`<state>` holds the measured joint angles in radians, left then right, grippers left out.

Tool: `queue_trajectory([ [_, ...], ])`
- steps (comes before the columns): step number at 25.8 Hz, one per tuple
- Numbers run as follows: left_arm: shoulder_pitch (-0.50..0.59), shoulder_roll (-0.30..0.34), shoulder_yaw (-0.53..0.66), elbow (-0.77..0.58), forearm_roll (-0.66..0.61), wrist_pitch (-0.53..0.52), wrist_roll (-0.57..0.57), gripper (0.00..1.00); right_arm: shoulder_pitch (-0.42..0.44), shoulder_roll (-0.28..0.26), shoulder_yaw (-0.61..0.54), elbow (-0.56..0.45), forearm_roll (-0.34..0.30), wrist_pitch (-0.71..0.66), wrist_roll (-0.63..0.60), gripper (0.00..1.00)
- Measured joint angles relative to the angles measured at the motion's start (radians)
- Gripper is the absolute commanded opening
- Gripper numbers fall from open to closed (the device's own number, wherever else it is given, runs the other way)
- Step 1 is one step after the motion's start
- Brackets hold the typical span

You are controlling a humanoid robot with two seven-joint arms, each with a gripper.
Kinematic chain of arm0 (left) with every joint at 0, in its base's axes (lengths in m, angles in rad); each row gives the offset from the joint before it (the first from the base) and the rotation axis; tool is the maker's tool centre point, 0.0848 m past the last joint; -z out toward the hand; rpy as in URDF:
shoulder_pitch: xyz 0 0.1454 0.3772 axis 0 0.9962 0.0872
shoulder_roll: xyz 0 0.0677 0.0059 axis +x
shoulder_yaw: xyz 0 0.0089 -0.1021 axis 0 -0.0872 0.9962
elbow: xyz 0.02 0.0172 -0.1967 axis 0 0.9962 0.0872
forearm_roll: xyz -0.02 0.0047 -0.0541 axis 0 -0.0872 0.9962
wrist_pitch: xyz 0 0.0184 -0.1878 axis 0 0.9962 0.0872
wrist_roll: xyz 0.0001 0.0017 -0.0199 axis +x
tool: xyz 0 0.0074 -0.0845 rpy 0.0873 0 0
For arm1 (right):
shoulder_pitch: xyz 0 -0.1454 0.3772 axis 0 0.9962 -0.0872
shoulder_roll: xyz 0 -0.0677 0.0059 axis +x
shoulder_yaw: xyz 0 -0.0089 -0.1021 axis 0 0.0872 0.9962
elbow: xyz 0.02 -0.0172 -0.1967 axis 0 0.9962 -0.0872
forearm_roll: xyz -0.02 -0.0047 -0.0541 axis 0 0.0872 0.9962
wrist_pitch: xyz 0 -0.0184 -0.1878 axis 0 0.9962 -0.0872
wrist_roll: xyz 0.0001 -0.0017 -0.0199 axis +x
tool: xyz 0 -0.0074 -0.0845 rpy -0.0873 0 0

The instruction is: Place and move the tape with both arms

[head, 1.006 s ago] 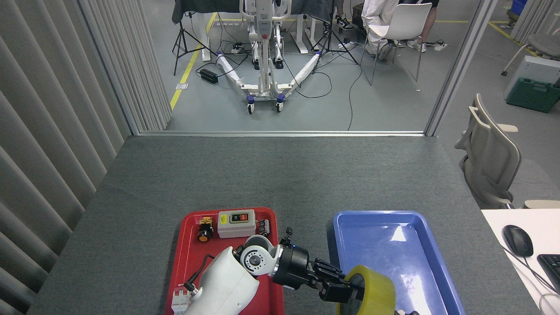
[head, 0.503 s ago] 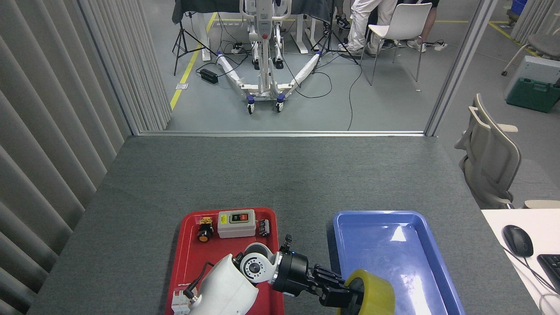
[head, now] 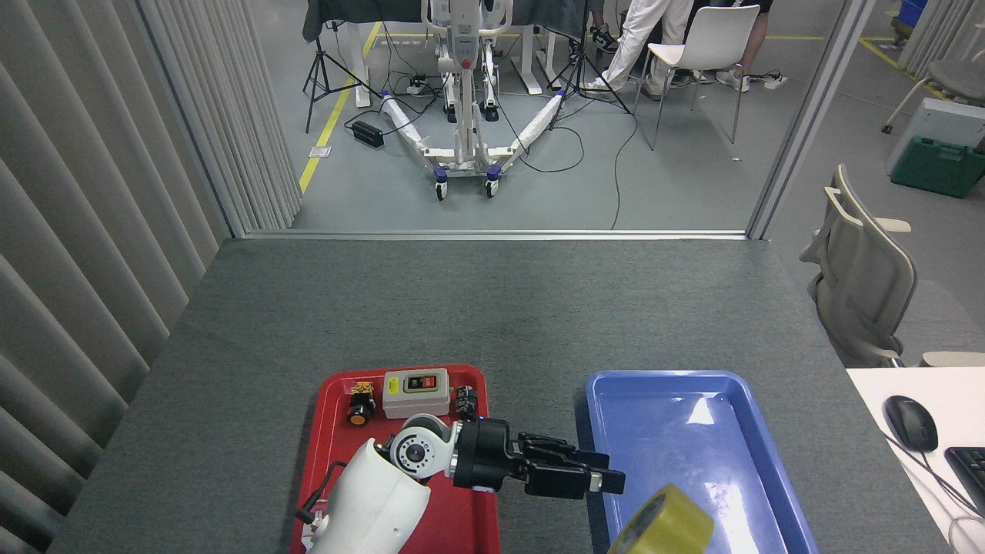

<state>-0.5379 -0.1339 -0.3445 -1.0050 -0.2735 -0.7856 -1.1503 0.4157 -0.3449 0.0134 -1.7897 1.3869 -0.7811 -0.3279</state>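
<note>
Over the gap between the trays, the left gripper (head: 608, 483) has let go and drawn back, fingers (head: 569, 471) released and holding nothing. The tape (head: 668, 527) is now held tilted over the blue tray (head: 692, 381), not yet placed. The right gripper is out of view.

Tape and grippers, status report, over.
Left gripper clear of the tape, apparently empty. Tape tilted over the blue tray's near-left corner. Right gripper not in view. Nothing blocking.

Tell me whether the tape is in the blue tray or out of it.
Out of it. The tape is held tilted over the near left corner of the blue tray, free of the left gripper, which hangs beside it.
</note>
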Motion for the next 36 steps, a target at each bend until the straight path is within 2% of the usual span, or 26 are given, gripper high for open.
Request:
queue_trajectory([
  [3, 0.011, 0.023, 0.051, -0.019, -0.001, 0.004, 0.003, 1.0, 0.001, 0.001, -0.016, -0.001, -0.003, -0.003, 0.006, 0.0],
  [6, 0.033, 0.094, 0.069, -0.071, -0.005, 0.09, 0.065, 1.0, -0.006, -0.002, -0.022, -0.002, -0.006, -0.004, 0.022, 0.0],
  [9, 0.082, 0.18, 0.073, -0.126, -0.022, 0.188, 0.255, 0.99, -0.042, -0.01, -0.024, -0.002, -0.013, 0.003, 0.065, 0.04],
  [12, 0.131, 0.259, 0.074, -0.173, -0.092, 0.251, 0.505, 0.99, -0.08, -0.018, -0.037, -0.002, -0.017, 0.056, 0.103, 0.0],
  [16, 0.231, 0.316, 0.08, -0.323, -0.323, 0.388, 0.804, 0.99, -0.112, -0.044, -0.086, 0.014, -0.018, 0.09, 0.15, 0.0],
  [18, 0.297, 0.323, 0.097, -0.407, -0.505, 0.48, 0.935, 0.99, -0.137, -0.057, -0.098, 0.025, -0.02, 0.109, 0.211, 0.0],
  [21, 0.38, 0.307, 0.134, -0.492, -0.744, 0.58, 1.067, 0.99, -0.186, -0.068, -0.104, 0.039, -0.037, 0.169, 0.346, 0.0],
  [25, 0.467, 0.27, 0.157, -0.56, -0.988, 0.704, 1.134, 1.0, -0.252, -0.067, -0.103, 0.053, -0.055, 0.25, 0.606, 0.0],
  [28, 0.496, 0.255, 0.138, -0.579, -1.079, 0.851, 1.139, 1.0, -0.299, -0.064, -0.092, 0.06, -0.075, 0.31, 0.8, 0.0],
  [31, 0.506, 0.249, 0.13, -0.584, -1.056, 0.946, 1.139, 1.0, -0.352, -0.063, -0.063, 0.087, -0.136, 0.356, 0.981, 0.0],
  [36, 0.509, 0.252, 0.12, -0.584, -0.954, 0.978, 1.139, 1.0, -0.462, -0.063, 0.0, 0.164, -0.236, 0.453, 1.245, 0.0],
])
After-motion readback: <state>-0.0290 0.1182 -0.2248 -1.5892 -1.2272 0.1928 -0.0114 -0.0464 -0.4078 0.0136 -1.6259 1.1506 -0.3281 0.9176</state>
